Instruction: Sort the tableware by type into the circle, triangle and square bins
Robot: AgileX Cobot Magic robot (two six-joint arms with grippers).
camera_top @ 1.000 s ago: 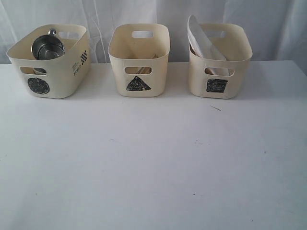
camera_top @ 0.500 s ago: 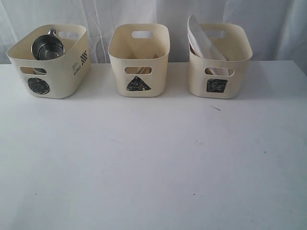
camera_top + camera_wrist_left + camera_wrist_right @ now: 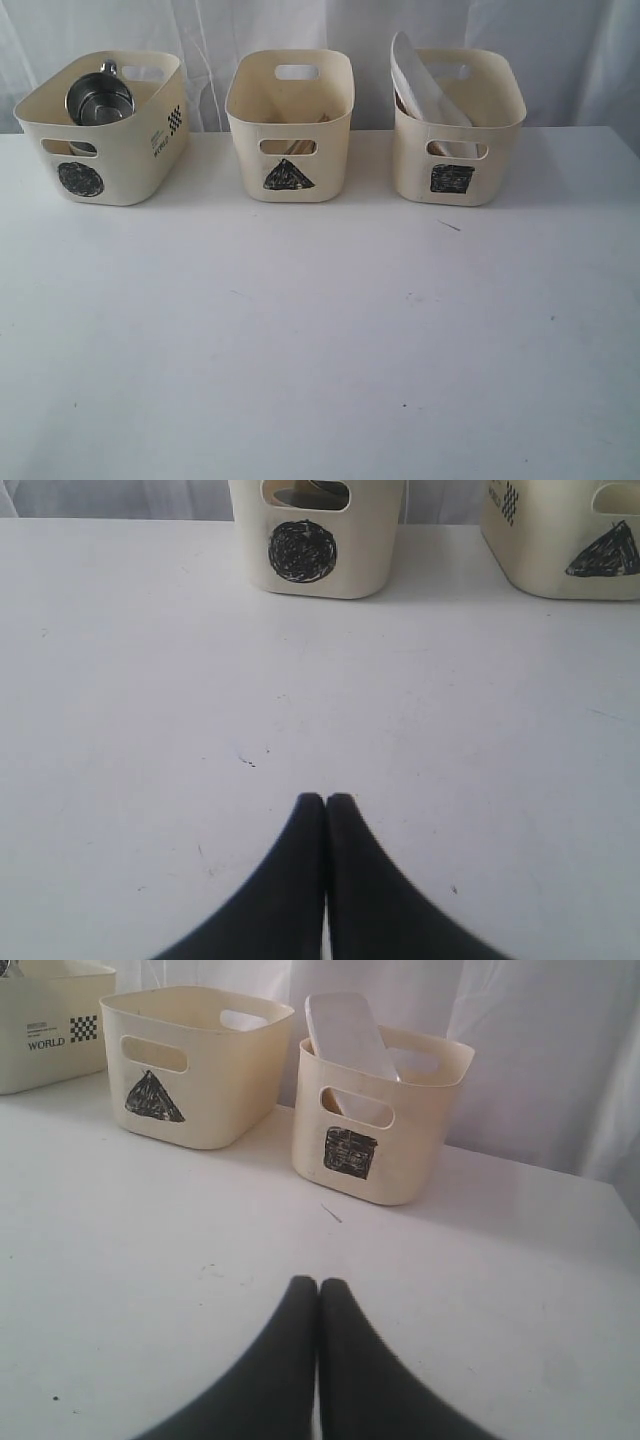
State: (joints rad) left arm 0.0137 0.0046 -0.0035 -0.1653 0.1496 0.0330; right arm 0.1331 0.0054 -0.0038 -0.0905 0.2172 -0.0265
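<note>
Three cream bins stand in a row at the back of the white table [image 3: 320, 340]. The circle bin [image 3: 100, 150] on the left holds steel mugs [image 3: 98, 98]. In the middle, the triangle bin [image 3: 290, 125] shows wooden chopsticks [image 3: 290, 147] through its handle slot. The square bin [image 3: 458, 125] on the right holds a large white plate [image 3: 425, 85] leaning upright. My left gripper [image 3: 326, 798] is shut and empty above the table, facing the circle bin [image 3: 318, 540]. Over the table before the square bin [image 3: 375, 1120], my right gripper [image 3: 318, 1282] is shut on nothing. Neither arm shows in the exterior view.
A white curtain [image 3: 320, 25] hangs right behind the bins. A thin dark sliver [image 3: 449, 225] lies on the table just in front of the square bin.
</note>
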